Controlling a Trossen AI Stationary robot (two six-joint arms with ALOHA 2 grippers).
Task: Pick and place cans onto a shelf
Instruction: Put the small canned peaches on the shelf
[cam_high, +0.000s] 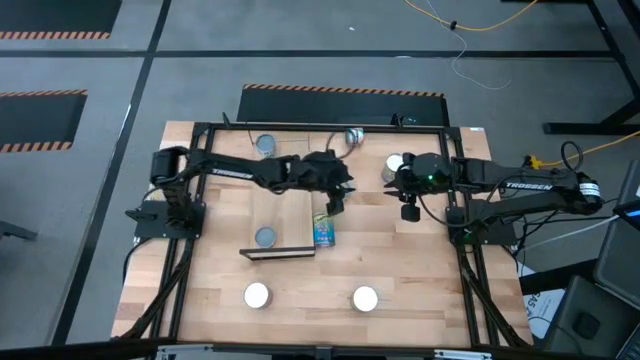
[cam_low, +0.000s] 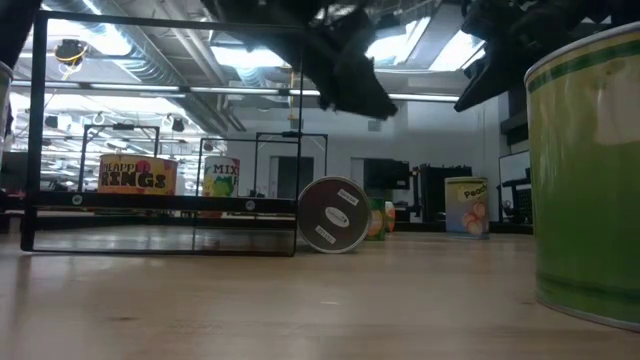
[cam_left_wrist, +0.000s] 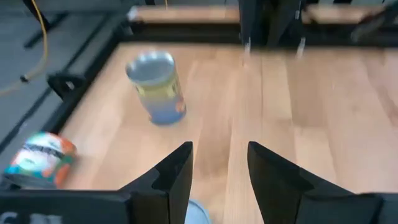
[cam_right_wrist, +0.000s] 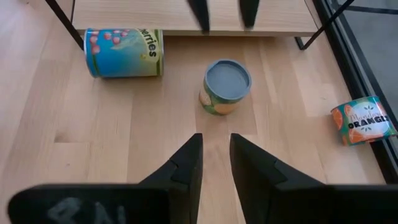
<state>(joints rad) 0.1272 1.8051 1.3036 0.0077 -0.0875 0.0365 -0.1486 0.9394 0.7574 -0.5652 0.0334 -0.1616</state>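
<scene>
Eight cans can be counted in all, and there is one shelf (cam_high: 285, 215), a long light plank lying on the left half of the worktop (cam_high: 430, 280). One can (cam_high: 266, 237), with a grey top, stands on the shelf, near its dark end. Another grey-topped can (cam_high: 266, 144) stands near the far edge of the worktop, also on the shelf. A blue-labelled can (cam_high: 324, 230) lies on its side just beside the shelf's long edge. An orange-labelled can (cam_high: 352, 136) lies on its side at the far edge. One upright can (cam_high: 393, 165) stands near the right arm. Two white-topped cans (cam_high: 257, 295) (cam_high: 365, 298) stand well apart along the near edge. The eighth can (cam_right_wrist: 227, 84) stands upright with a grey lid between the shelf and the right arm; in the high view the left arm covers it. The left tool (cam_left_wrist: 221, 149) hangs above this can with its fingers part open and holds nothing. The right tool (cam_right_wrist: 214, 140) points toward the same can from farther off; its fingers stand a little apart with bare worktop between them, and it touches nothing.
</scene>
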